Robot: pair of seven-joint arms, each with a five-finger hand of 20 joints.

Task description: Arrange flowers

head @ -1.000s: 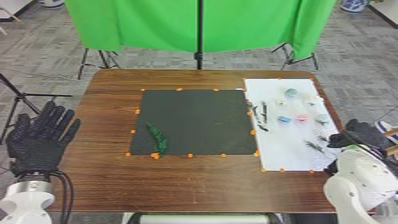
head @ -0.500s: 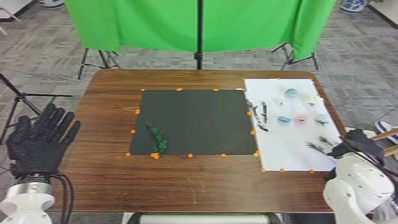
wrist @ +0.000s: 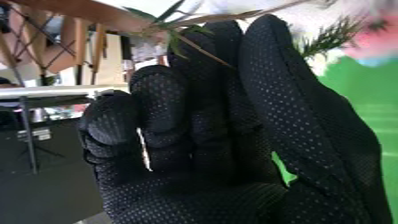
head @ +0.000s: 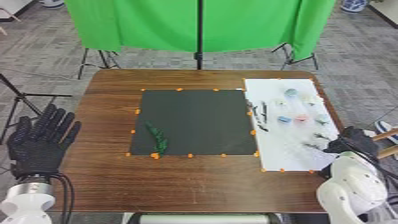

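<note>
Where the brown wooden table [head: 200, 187] meets the right of the frame, the right hand [head: 354, 141], black-gloved, is just beside the white rectangular sheet [head: 298, 159], near its lower right corner. Fingers curled and partly closed in the wrist view, grasping nothing that can be made out. Near its fingertips there: a thin brown stem with narrow green leaves [wrist: 169, 25]; contact cannot be told. Also a feathery green sprig [wrist: 330, 39] and, beyond, a blurred pink bloom [wrist: 373, 41].

Left hand [head: 37, 145], likewise black-gloved, at the left of the frame beside the table. Released, fingers straight and spread.

Arrangement so far: one dark green leafy sprig [head: 157, 138], lying on the lower left part of the dark rectangular mat [head: 197, 120], mid-frame. Small orange markers sit around the mat and sheet.

On the white sheet, right side of the frame: dark slender stems [head: 261, 112] along its left part; a blue-green flower head [head: 290, 93] towards its far end; pale small blooms [head: 281, 102] nearer. Around its middle, a light blue flower head [head: 284, 119] beside a pink flower head [head: 301, 118]. Grey-green sprigs [head: 313, 146] lie lower, near the right hand.
</note>
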